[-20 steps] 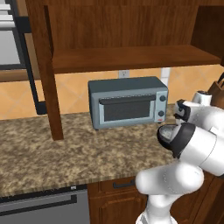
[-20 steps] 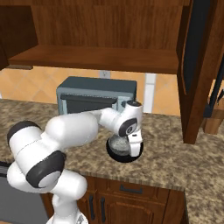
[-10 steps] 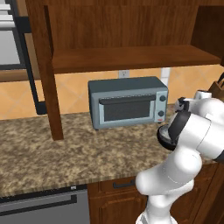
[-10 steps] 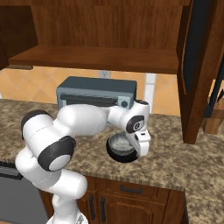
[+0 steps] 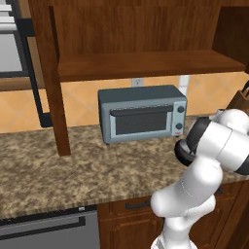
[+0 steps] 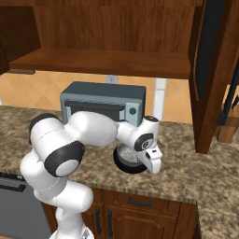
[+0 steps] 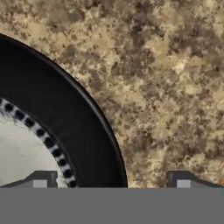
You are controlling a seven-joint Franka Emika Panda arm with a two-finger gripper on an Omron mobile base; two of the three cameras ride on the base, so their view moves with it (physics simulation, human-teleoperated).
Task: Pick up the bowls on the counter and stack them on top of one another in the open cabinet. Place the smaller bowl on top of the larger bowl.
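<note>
Speckled brown granite counter carries the wide glossy black bowl w/ small ribbed grey bowl inside, near front edge by grey-blue toaster oven. Gripper spread, fingertips straddling black rim. Looks like pickup step; next prob. lower, pinch rim, lift to dark wood open cabinet.

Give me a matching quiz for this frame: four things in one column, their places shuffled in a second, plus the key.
Things:
1. toaster oven
2. larger bowl
3. smaller bowl
4. open cabinet

Places:
A. inside the black bowl
B. on the counter, below the hand
C. above the counter, shelf bare
D. at the back of the counter, by the wall

Pairs: 1-D, 2-B, 3-A, 4-C
</note>
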